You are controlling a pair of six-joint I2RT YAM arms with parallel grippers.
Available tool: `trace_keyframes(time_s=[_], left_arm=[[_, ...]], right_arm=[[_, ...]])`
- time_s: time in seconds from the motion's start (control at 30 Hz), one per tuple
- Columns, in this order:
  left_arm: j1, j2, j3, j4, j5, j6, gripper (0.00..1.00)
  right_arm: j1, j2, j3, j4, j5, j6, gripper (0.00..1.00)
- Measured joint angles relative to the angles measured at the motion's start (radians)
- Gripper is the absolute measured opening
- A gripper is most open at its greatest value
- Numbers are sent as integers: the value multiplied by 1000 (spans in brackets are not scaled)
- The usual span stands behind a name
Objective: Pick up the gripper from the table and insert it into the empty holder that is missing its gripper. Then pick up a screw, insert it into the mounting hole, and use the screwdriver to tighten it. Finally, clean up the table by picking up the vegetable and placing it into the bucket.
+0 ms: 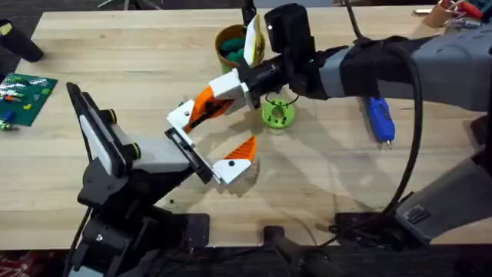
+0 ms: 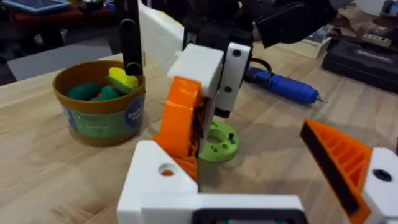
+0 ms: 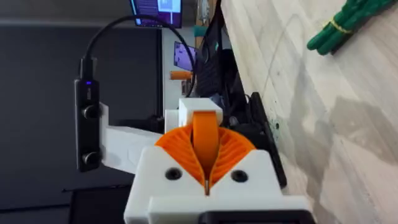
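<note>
I see my right arm reaching across the middle of the table (image 1: 138, 69), its jaws (image 1: 206, 108) clenched on the gripper (image 2: 180, 118), the small white-and-orange finger piece. From the right wrist view the orange pads (image 3: 230, 149) are pressed together around it, with the piece's orange tip standing up between them. In the left wrist view the piece's own white base, with a round hole in it, is at one end of the holder; I cannot tell whether they touch.

My left arm's jaws (image 1: 209, 150) are spread wide, one end carrying its orange finger (image 2: 339, 158), the other end with the held piece at it.

The bucket (image 1: 231, 46) stands at the far side of the table with green and yellow toys in it. A lime-green dish (image 1: 277, 114) sits just behind the held piece. The screwdriver (image 1: 380, 119) lies on the table to the right. The vegetable (image 3: 348, 25) is at the bucket.
</note>
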Motion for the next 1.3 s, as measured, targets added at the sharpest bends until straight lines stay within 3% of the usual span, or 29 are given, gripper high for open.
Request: trace_keyframes(time_s=[1.3], left_arm=[[2, 0, 1, -3, -16, -11, 989]], right_arm=[[9, 0, 2, 5, 31, 59, 18]])
